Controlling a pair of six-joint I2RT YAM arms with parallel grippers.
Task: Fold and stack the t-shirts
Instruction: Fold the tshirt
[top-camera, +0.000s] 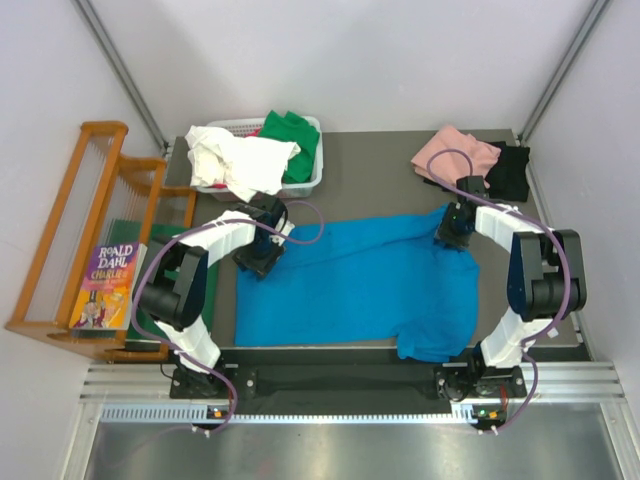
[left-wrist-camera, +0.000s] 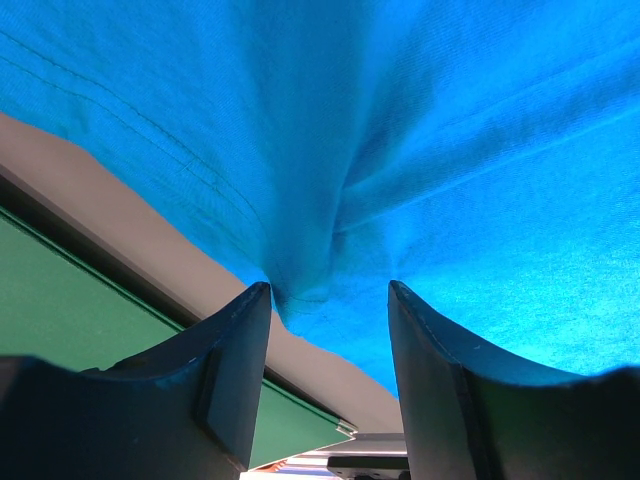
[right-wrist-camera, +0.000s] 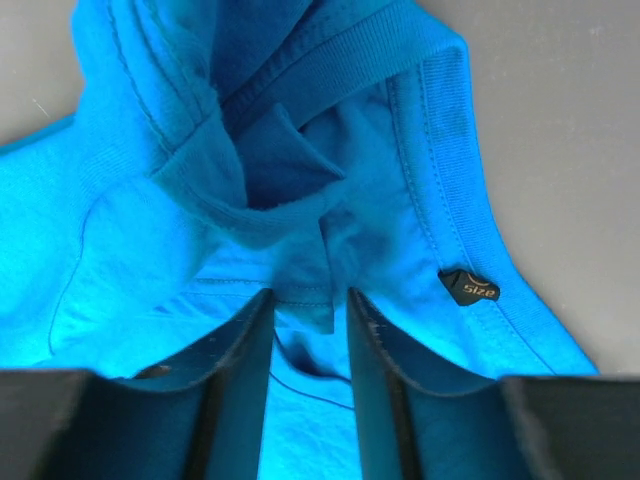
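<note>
Grey table (top-camera: 370, 170): blue t-shirt (top-camera: 350, 285) spread across the near centre. White basket (top-camera: 315, 150) at far left. Pink t-shirt (top-camera: 450, 150) and black t-shirt (top-camera: 510, 172) touching, far right corner.

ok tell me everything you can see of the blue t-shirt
The blue t-shirt is bright, soft knit cloth with a ribbed collar and a small black size tag. It lies spread but rumpled on the dark table. The right gripper is closing on cloth by the collar; the left gripper straddles a pucker at its edge.
</note>
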